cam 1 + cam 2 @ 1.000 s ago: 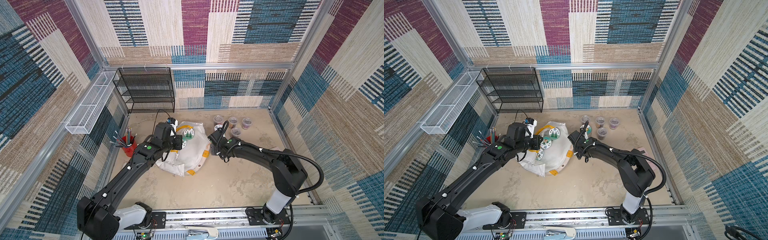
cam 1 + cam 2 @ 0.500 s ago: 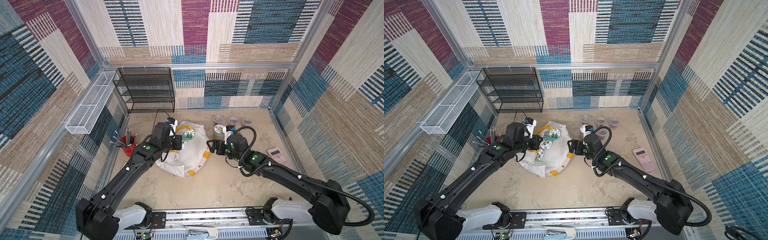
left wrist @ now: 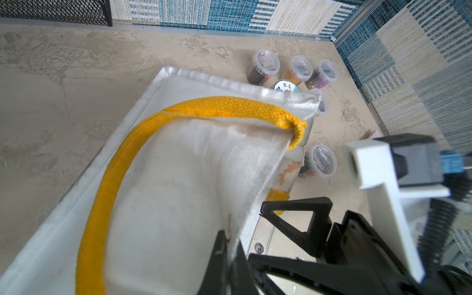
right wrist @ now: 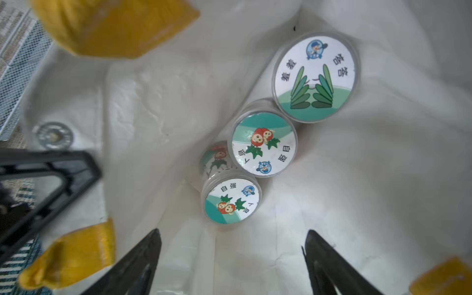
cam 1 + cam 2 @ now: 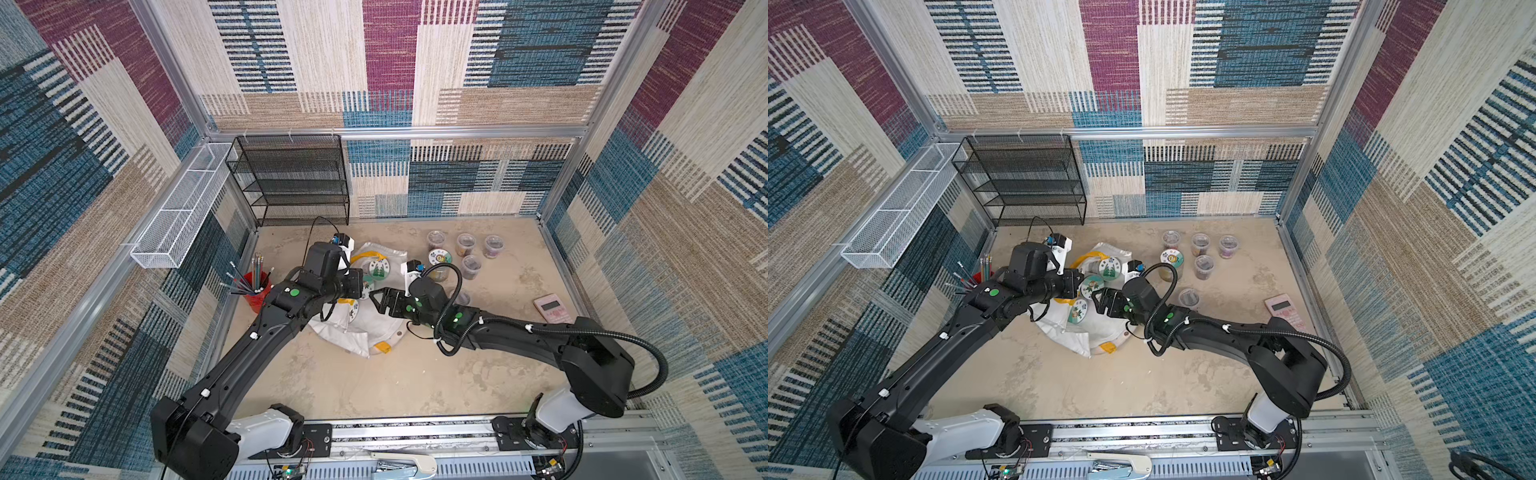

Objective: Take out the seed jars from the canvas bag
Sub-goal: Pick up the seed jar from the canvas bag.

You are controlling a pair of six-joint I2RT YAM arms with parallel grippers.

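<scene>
Jaws first: the right jaws stand wide apart and hold nothing. In the right wrist view both tips frame the open mouth of the canvas bag and point at its contents. The left jaws are closed on the bag's white rim, seen pinched in the left wrist view near the yellow strap handle.

Finding: the left grip lifts one wall of the bag. In my judgement this holds the mouth open so the right arm can reach in. Released, the soft fabric would likely fold over the jars.

Location: the bag lies mid-bench, between the two arms. Three seed jars with picture lids are inside, in a line and touching, lids toward the opening: the leaf-lid jar, the middle jar and the nearest jar. Whether they stand upright or lean, I cannot tell.

Six more stand outside on the bench. Four small tubs and one taller picture-lid jar are clustered toward the far right corner. A fifth tub stands alone, just beside the right arm. The cluster sits only a little way from the bag.

Assessment: six of nine out. The nearest jar is the likely next pick, though closing on it may nudge the middle jar.

Not concerned: red cup of pencils, pink calculator.
</scene>
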